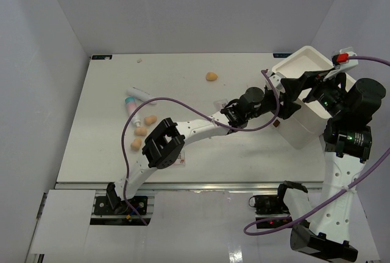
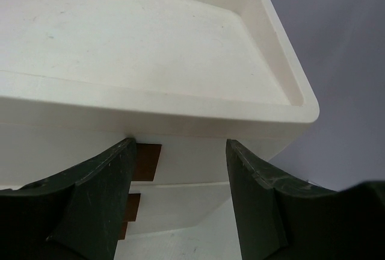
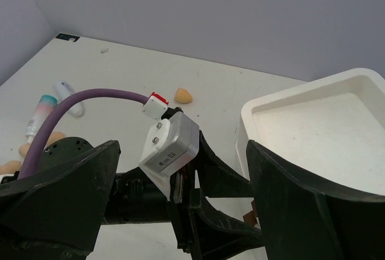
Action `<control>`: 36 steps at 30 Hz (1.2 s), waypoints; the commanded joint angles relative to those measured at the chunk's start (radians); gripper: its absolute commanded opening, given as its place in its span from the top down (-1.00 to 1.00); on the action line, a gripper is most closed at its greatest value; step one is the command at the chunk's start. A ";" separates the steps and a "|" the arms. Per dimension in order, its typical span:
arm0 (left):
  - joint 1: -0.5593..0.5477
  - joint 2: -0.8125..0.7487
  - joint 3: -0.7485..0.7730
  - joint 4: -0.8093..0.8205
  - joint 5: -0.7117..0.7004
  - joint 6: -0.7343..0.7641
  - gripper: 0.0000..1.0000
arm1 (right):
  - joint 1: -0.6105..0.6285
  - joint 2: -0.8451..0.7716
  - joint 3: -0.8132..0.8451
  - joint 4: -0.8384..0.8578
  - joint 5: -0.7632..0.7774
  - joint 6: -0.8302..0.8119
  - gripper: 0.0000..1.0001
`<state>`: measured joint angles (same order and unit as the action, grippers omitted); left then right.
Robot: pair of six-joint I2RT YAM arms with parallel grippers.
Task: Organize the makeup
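Observation:
My left gripper is open and empty, its jaws facing the side wall of the big white bin, close to it. My right gripper is open and empty, hovering over the bin's near-left rim. Makeup lies on the table: a tan sponge at the back, a white tube, a pink teal-capped tube and three tan sponges at the left. One flat packet is mostly hidden under the left arm's elbow.
The bin shows a bare inside and has brown tabs on its side. It stands at the table's right edge near the wall. The left arm stretches across the middle of the table. Its purple cable loops above the sponges.

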<state>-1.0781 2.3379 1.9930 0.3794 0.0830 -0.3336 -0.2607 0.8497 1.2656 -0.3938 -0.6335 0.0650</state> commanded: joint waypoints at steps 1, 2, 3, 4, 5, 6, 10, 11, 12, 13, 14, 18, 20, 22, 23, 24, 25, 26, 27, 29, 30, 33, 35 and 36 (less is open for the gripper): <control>0.007 -0.008 0.004 -0.043 -0.068 0.047 -0.42 | -0.003 -0.008 -0.005 0.016 -0.016 0.004 -0.84; 0.007 -0.007 0.005 -0.044 -0.076 0.050 -0.41 | -0.003 -0.007 -0.004 0.016 -0.018 0.004 -0.84; 0.007 -0.006 0.005 -0.047 -0.096 0.055 -0.40 | -0.003 -0.007 -0.004 0.016 -0.020 0.004 -0.84; 0.007 -0.004 0.006 -0.048 -0.110 0.060 -0.39 | -0.003 -0.006 -0.003 0.016 -0.021 0.004 -0.84; 0.007 -0.002 0.007 -0.048 -0.115 0.066 -0.39 | -0.003 -0.007 -0.003 0.016 -0.021 0.004 -0.84; 0.007 0.001 0.007 -0.049 -0.118 0.071 -0.39 | -0.004 -0.008 -0.003 0.016 -0.023 0.003 -0.84; 0.007 0.026 0.048 -0.073 -0.114 0.078 -0.36 | -0.004 -0.005 -0.006 0.018 -0.029 0.007 -0.84; 0.007 0.035 0.057 -0.077 -0.111 0.079 -0.34 | -0.005 -0.005 -0.006 0.018 -0.029 0.007 -0.84; 0.007 0.044 0.064 -0.078 -0.108 0.079 -0.32 | -0.005 -0.005 -0.006 0.018 -0.029 0.007 -0.84; 0.007 0.049 0.073 -0.079 -0.105 0.076 -0.30 | -0.005 -0.005 -0.006 0.018 -0.030 0.007 -0.84; 0.007 0.055 0.081 -0.079 -0.100 0.074 -0.29 | -0.005 -0.006 -0.006 0.018 -0.031 0.007 -0.84; 0.007 0.078 0.105 -0.085 -0.089 0.072 -0.24 | -0.005 -0.005 -0.006 0.018 -0.032 0.006 -0.84; 0.007 0.085 0.112 -0.085 -0.089 0.068 -0.15 | -0.005 -0.005 -0.008 0.018 -0.033 0.006 -0.84; 0.007 0.087 0.116 -0.083 -0.089 0.065 -0.07 | -0.005 -0.005 -0.009 0.018 -0.034 0.007 -0.83; 0.007 0.087 0.116 -0.083 -0.089 0.065 -0.02 | -0.005 -0.005 -0.009 0.018 -0.034 0.007 -0.84; 0.007 0.086 0.117 -0.082 -0.089 0.065 0.10 | -0.005 -0.005 -0.010 0.018 -0.033 0.006 -0.84; 0.007 0.085 0.117 -0.081 -0.089 0.065 0.20 | -0.005 -0.005 -0.011 0.018 -0.032 0.005 -0.84; 0.007 0.084 0.115 -0.081 -0.088 0.065 0.29 | -0.005 -0.005 -0.012 0.018 -0.032 0.003 -0.83; 0.007 0.080 0.113 -0.078 -0.088 0.065 0.41 | -0.005 -0.005 -0.013 0.018 -0.032 0.003 -0.83; 0.007 0.063 0.093 -0.069 -0.089 0.065 0.78 | -0.005 -0.006 -0.017 0.018 -0.029 0.003 -0.83; 0.008 0.055 0.069 -0.058 -0.091 0.066 0.90 | -0.005 -0.007 -0.018 0.017 -0.029 0.002 -0.83; 0.007 0.001 -0.010 -0.015 -0.104 0.067 1.00 | -0.005 -0.011 -0.022 0.016 -0.024 -0.002 -0.83; 0.007 -0.042 -0.083 0.009 -0.114 0.070 1.00 | -0.005 -0.013 -0.025 0.016 -0.018 -0.007 -0.83; 0.008 -0.074 -0.116 0.025 -0.122 0.072 1.00 | -0.005 -0.015 -0.027 0.015 -0.012 -0.009 -0.83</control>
<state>-1.0740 2.3969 1.9956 0.3783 -0.0017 -0.2714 -0.2615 0.8494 1.2457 -0.3957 -0.6562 0.0642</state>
